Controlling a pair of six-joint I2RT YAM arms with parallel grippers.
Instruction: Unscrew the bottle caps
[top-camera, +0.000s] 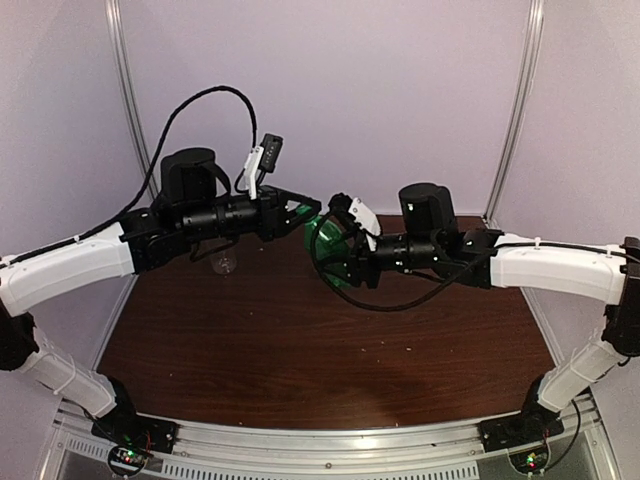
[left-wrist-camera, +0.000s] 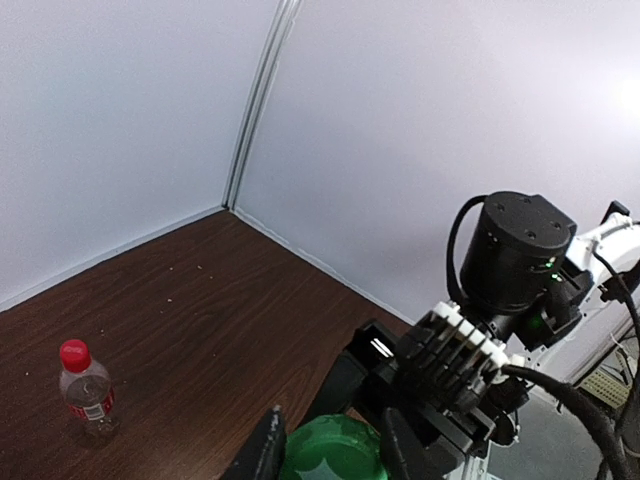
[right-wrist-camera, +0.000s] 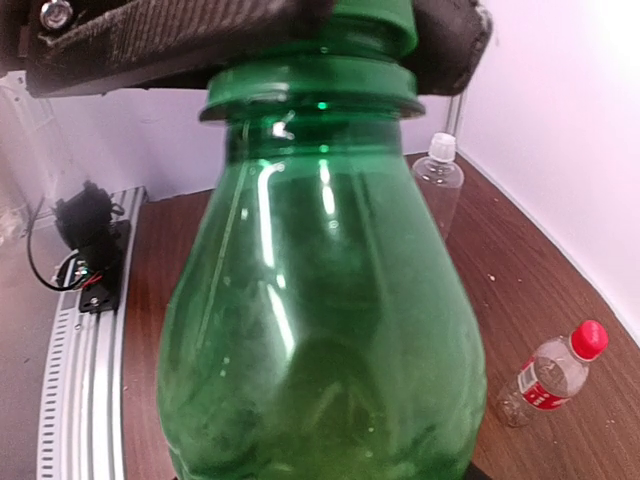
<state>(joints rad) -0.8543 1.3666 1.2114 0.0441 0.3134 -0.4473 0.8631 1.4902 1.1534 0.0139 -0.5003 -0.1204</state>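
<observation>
The green bottle (right-wrist-camera: 320, 300) hangs above the table (top-camera: 300, 360), toward 12 o'clock of its centre. The right gripper (top-camera: 343, 262) clamps its body in its jaws. The left gripper (top-camera: 310, 213) seems to have its jaws closed on the green cap (right-wrist-camera: 352, 25), which is mostly hidden.

Top external: above and behind my bases, far off, facing 12 o'clock across the whole table (top-camera: 300, 350).
Left wrist: aimed at the back corner; green bottle (left-wrist-camera: 332, 452) close at 6 o'clock, red-capped bottle (left-wrist-camera: 86, 392) far off at 8 o'clock.
Right wrist: hard up against the green bottle, which fills it; red-capped bottle at 4 o'clock, white-capped bottle (right-wrist-camera: 440, 175) at 1 o'clock.
Shared: green bottle in all three views; red-capped bottle in both wrist views.
</observation>
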